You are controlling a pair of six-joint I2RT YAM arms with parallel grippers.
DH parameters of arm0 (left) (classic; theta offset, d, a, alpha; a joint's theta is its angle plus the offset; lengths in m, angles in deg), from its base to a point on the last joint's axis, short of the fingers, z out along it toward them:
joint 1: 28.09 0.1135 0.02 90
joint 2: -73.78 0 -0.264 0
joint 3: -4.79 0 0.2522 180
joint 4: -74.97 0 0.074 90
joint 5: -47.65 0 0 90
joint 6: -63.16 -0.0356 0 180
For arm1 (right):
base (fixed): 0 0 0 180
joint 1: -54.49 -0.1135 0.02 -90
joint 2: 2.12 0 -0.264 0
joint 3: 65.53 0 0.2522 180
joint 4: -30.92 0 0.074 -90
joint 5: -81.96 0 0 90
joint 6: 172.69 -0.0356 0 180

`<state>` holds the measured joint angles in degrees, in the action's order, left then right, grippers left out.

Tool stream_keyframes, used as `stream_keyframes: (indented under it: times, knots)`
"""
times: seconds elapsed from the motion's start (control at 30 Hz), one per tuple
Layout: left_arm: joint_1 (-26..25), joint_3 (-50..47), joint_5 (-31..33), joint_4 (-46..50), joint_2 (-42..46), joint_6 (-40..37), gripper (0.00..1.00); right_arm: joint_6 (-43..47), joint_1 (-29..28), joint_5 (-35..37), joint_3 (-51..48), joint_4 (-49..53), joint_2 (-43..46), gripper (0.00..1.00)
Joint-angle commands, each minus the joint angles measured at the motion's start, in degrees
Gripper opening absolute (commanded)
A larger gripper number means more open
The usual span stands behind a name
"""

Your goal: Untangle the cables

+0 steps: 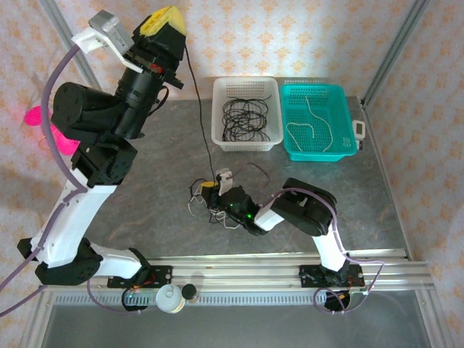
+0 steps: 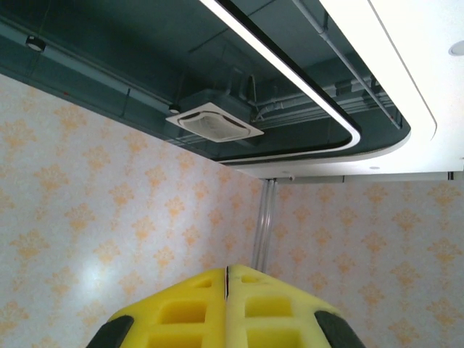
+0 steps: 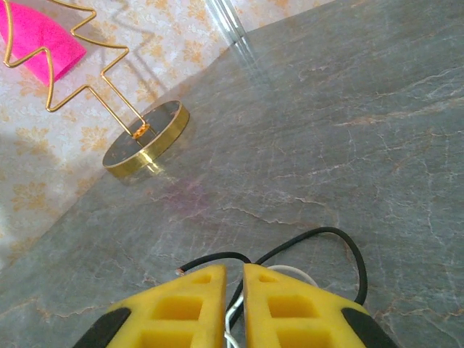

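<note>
A small tangle of black and white cables lies at the middle of the grey table. My right gripper is low over it. In the right wrist view its yellow jaws are nearly together, with a black cable and a white cable running between them. My left gripper is raised high at the back left, shut on one black cable that hangs from it down to the tangle. In the left wrist view that cable shows as a thin dark line between the closed jaws.
A white basket with coiled black cables and a teal basket with white cables stand at the back of the table. A gold wire stand holding a pink piece is at the far left. A white bottle sits on the front rail.
</note>
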<state>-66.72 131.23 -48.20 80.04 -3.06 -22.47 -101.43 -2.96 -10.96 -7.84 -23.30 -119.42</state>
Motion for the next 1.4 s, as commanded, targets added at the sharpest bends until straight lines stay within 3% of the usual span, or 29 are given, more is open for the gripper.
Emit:
stream_keyframes:
  times: [0.0, 0.67, 1.2, 1.3, 1.37]
  knots:
    - [-0.39, 1.74, -2.64, -9.57, 0.11, -4.68, 0.00, 0.96, -0.29, 1.29, -1.03, 2.79, -2.38, 0.15]
    - [-0.39, 17.21, 3.27, -20.64, -10.03, -13.95, 0.00, 2.05, -0.27, 3.30, -2.16, 3.20, -2.94, 0.18]
    - [-0.39, 22.82, 4.43, -19.53, -13.49, -16.43, 0.00, 2.84, 0.01, 5.22, -3.21, 3.25, -1.74, 0.21]
    - [-0.34, 22.72, 5.09, -18.46, -13.35, -17.16, 0.00, 3.54, 0.50, 3.46, -4.04, 4.20, 1.13, 0.30]
    - [-0.39, 21.20, 5.32, -16.81, -12.49, -17.44, 0.00, 4.81, 0.83, 0.77, -4.52, 6.07, 4.61, 0.48]
